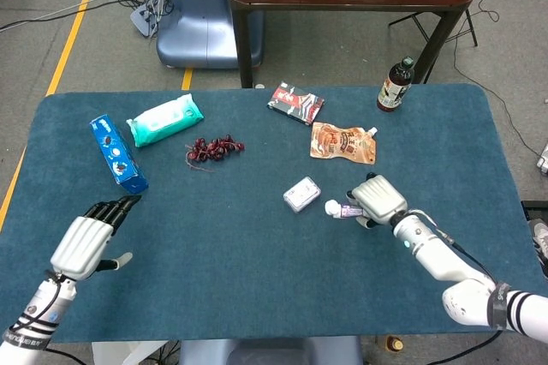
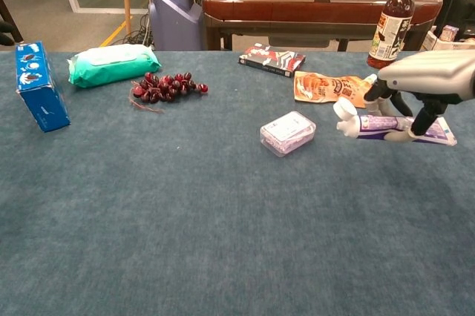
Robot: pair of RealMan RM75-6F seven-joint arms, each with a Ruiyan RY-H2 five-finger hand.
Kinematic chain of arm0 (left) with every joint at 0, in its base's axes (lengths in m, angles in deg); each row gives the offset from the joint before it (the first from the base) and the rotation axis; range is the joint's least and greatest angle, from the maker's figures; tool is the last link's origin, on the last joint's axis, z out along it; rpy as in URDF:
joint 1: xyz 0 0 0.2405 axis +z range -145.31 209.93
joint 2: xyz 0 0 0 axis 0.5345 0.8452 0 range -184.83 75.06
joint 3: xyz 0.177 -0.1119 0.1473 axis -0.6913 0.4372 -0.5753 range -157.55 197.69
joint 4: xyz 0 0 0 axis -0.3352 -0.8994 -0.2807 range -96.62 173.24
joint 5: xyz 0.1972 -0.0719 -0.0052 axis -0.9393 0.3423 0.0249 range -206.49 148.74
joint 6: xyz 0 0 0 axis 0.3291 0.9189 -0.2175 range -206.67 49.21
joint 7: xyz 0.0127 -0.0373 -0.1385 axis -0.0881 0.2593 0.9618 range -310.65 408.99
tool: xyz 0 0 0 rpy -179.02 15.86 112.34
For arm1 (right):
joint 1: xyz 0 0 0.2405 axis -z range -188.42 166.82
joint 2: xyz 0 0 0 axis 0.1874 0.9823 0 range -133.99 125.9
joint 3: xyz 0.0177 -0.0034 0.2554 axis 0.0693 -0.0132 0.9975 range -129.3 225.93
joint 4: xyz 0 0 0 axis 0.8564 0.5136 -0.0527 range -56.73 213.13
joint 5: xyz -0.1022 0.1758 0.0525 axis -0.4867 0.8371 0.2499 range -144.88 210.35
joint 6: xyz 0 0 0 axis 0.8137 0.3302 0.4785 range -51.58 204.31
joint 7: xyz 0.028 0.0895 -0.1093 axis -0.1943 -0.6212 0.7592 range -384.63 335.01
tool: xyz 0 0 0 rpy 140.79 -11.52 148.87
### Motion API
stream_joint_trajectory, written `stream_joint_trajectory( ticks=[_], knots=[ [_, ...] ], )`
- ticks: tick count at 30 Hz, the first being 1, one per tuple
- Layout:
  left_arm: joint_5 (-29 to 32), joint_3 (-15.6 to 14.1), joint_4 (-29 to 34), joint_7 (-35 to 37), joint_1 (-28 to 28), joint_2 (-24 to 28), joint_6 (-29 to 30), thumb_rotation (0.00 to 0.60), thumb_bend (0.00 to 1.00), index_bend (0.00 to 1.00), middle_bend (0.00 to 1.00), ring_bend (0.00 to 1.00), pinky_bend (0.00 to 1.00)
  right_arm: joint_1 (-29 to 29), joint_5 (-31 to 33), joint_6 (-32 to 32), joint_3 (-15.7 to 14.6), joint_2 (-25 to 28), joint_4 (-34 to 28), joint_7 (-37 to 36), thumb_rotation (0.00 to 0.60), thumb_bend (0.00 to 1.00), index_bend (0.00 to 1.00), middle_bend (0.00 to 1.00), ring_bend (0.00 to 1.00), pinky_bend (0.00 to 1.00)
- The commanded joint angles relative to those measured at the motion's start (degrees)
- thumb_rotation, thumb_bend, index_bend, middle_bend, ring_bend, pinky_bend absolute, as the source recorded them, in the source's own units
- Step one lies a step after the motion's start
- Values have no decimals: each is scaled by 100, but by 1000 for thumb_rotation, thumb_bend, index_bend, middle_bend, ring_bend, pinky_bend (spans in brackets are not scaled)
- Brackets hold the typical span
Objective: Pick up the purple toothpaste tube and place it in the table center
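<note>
Fingers (image 2: 424, 118) of the right hand (image 2: 430, 79) clasp the purple toothpaste tube (image 2: 397, 127), lifted clear, cap toward the clear box (image 2: 287, 133). Left hand (image 1: 86, 241): empty, fingers straight, near the table (image 1: 257, 296) edge. Step: carrying; next, travel to centre, lower, release.

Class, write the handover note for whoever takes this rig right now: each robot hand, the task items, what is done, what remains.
Right robot hand: holds the purple toothpaste tube, lifted off the table, cap pointing toward the clear plastic box.
Left robot hand: holds nothing, fingers extended, over the table's near left area.
Done: tube picked up.
Left: carry it to the table center, set it down, release.
</note>
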Motion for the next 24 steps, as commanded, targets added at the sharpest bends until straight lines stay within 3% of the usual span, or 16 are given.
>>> stream_joint_trajectory(
  ticks=[1, 6, 10, 15, 24],
  knots=[
    [-24, 84, 58, 42, -410, 61, -495, 600, 129, 0, 191, 266, 292, -369, 256, -599, 150, 542, -571, -319, 600, 730, 860, 759, 575, 249],
    [-11, 176, 53, -153, -887, 21, -1055, 600, 131, 0, 337, 412, 468, -897, 564, -1287, 203, 951, -874, -400, 600, 742, 873, 773, 598, 249],
    [104, 241, 98, -146, -1208, -5, -1447, 600, 249, 0, 530, 569, 624, -1272, 853, -1500, 191, 1032, -956, -351, 600, 754, 894, 795, 627, 262],
    [262, 288, 187, -116, -1562, -23, -1883, 600, 299, 0, 655, 705, 759, -1798, 1235, -1704, 12, 928, -917, -176, 600, 767, 917, 814, 651, 268],
    [417, 312, 221, -327, -2020, -186, -2305, 600, 312, 0, 729, 801, 821, -2816, 1980, -1859, -464, 547, -699, 97, 600, 795, 941, 834, 680, 277]
  ],
)
